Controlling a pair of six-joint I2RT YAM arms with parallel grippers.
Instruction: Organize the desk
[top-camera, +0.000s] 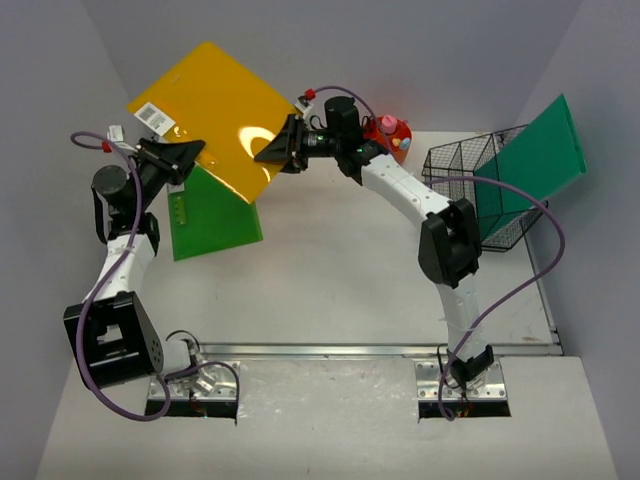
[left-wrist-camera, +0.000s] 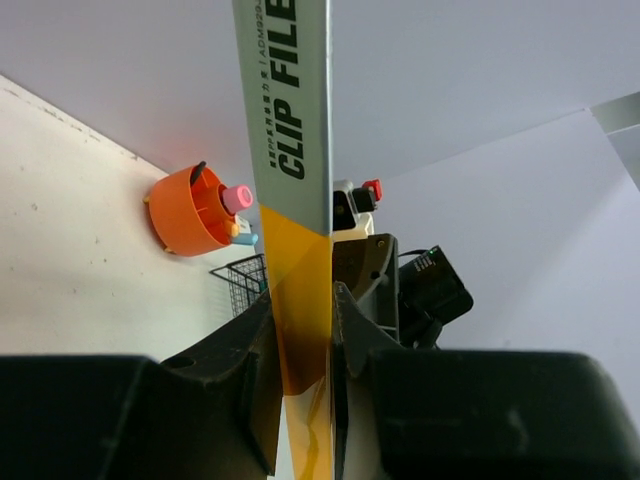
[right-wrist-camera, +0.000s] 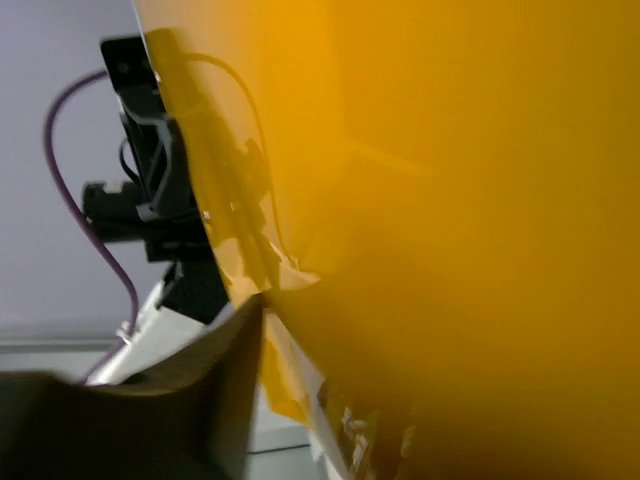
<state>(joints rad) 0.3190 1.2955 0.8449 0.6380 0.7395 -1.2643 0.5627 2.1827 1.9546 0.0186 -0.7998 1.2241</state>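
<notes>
A yellow clip file (top-camera: 215, 115) hangs tilted above the far left of the desk (top-camera: 330, 280). My left gripper (top-camera: 185, 160) is shut on its left edge; in the left wrist view both jaws (left-wrist-camera: 300, 300) press the yellow sheet below the grey spine (left-wrist-camera: 290, 120). My right gripper (top-camera: 272, 150) straddles the file's right edge. In the right wrist view the file (right-wrist-camera: 450, 200) fills most of the frame, one finger (right-wrist-camera: 230, 380) touches it, and the other finger is hidden behind it. A green folder (top-camera: 212, 212) lies flat under the file.
A black wire basket (top-camera: 455, 165) stands at the far right with another green folder (top-camera: 530, 160) leaning out of it. An orange-red pen holder (top-camera: 395, 135) sits at the back beside the right arm's wrist; it also shows in the left wrist view (left-wrist-camera: 190, 212).
</notes>
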